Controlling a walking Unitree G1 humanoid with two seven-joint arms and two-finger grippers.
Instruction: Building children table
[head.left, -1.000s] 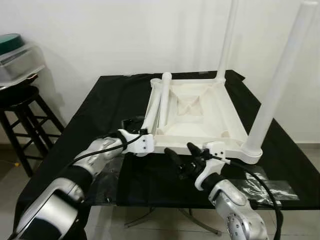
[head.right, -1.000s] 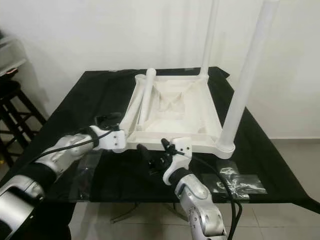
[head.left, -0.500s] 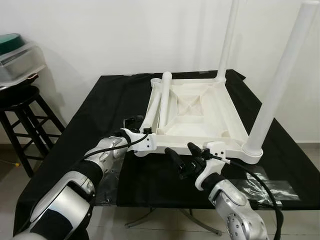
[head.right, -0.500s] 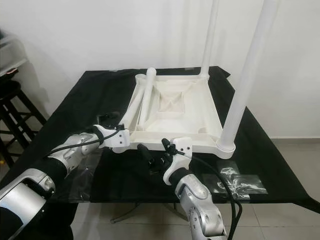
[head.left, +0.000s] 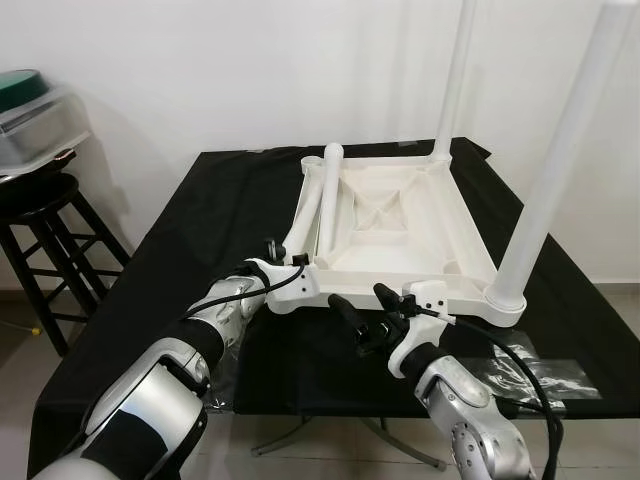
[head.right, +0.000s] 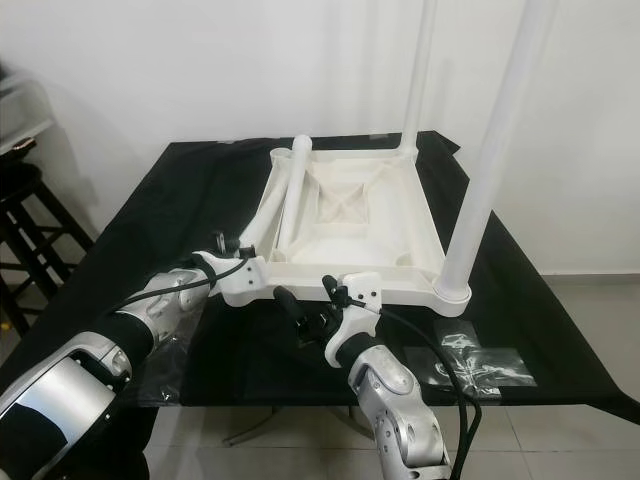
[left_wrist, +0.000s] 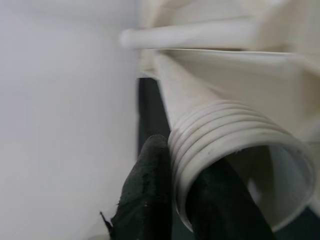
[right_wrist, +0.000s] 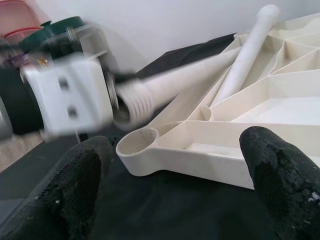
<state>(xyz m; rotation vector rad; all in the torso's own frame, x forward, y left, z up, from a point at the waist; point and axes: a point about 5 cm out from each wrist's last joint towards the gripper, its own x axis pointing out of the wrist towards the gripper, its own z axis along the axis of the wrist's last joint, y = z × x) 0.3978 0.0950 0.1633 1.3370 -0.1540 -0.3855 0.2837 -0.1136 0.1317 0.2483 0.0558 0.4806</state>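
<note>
White plastic tabletop (head.left: 400, 225) lies upside down; your left end effector (left_wrist: 172, 200) grips a threaded leg (head.left: 308, 215) near its empty socket (right_wrist: 137, 142), right end effector (head.left: 362, 305) spread open.

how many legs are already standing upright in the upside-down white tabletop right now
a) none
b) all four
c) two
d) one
c) Two legs stand upright in the right-side corners of the tabletop: the near leg and the far leg. Two loose legs lie along its left side; the left gripper is closed on the threaded end of one loose leg, beside the empty near-left socket.
</note>
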